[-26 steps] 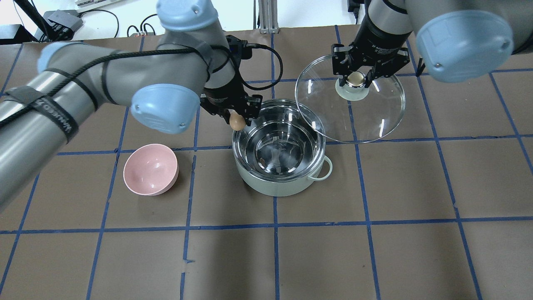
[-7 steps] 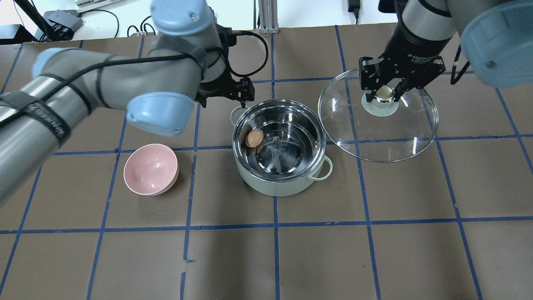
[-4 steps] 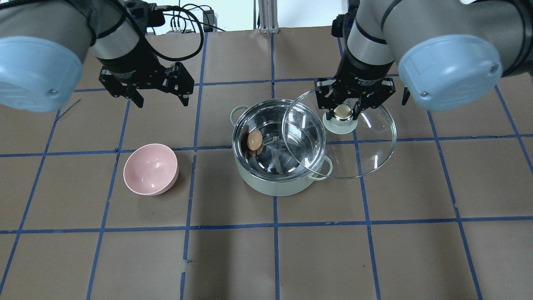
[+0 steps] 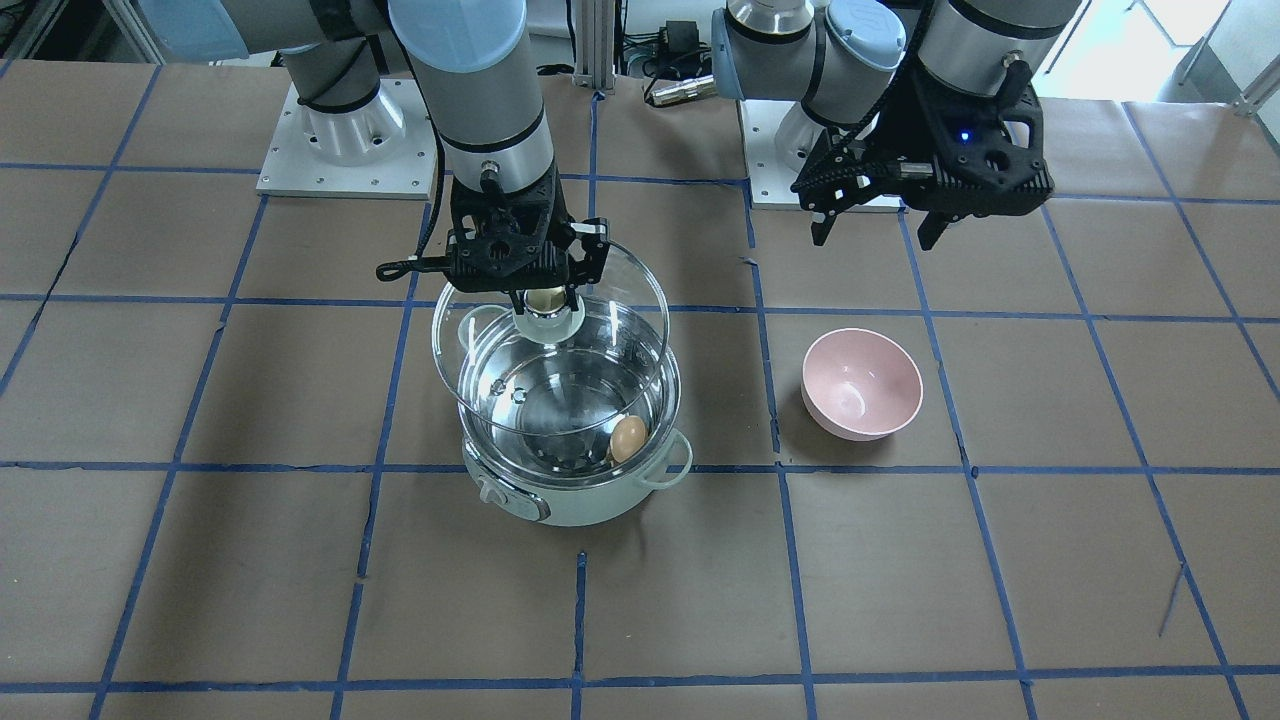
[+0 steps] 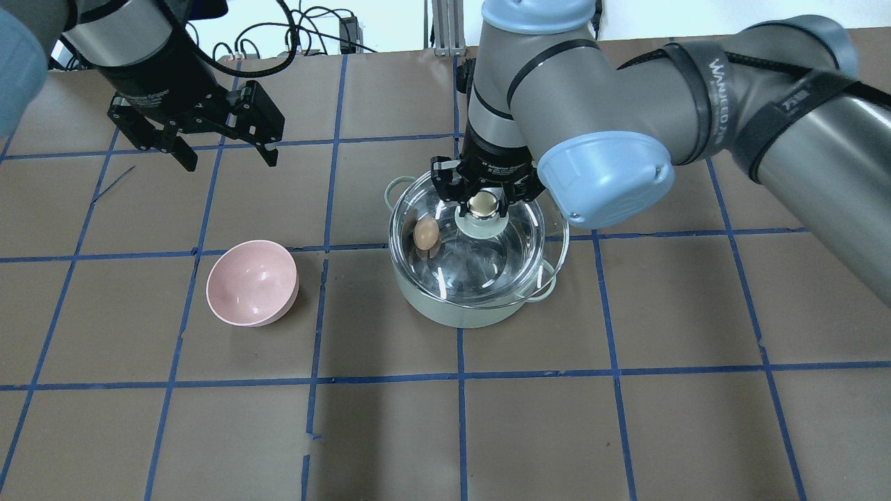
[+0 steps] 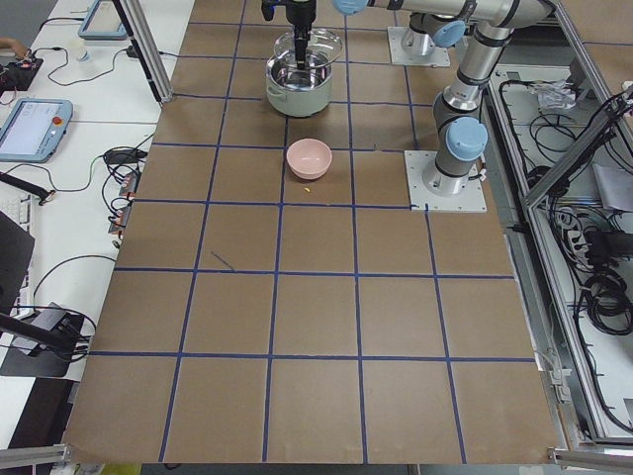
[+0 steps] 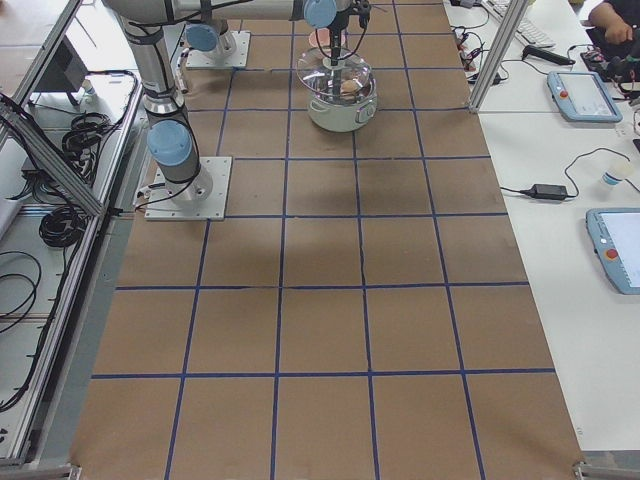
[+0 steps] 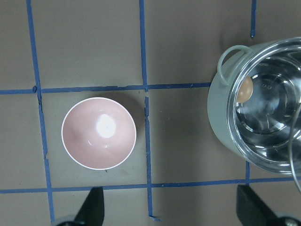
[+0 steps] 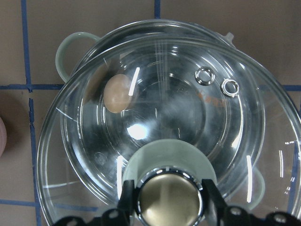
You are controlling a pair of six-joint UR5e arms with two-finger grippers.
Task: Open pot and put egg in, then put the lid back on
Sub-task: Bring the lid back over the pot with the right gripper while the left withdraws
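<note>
The mint-green pot (image 5: pixel 452 314) stands open at the table's middle, also in the front view (image 4: pixel 560 508). The tan egg (image 5: pixel 425 234) lies inside against the wall, also in the front (image 4: pixel 628 438), left wrist (image 8: pixel 243 89) and right wrist (image 9: pixel 117 92) views. My right gripper (image 5: pixel 485 202) is shut on the knob of the glass lid (image 5: pixel 553 240). It holds the lid (image 4: pixel 600 290) just above the pot, slightly off centre; the lid's glass (image 9: pixel 263 155) fills the right wrist view. My left gripper (image 5: pixel 230 158) is open and empty, raised off to the pot's left.
A pink bowl (image 5: pixel 252 282) stands empty on the table left of the pot, under my left gripper (image 8: pixel 170 209), also in the front view (image 4: pixel 862 385). Blue tape lines cross the brown table.
My right gripper has carried the lid leftward from beside the pot to over it. My left gripper has drawn further left and back. The egg stays in the pot.
</note>
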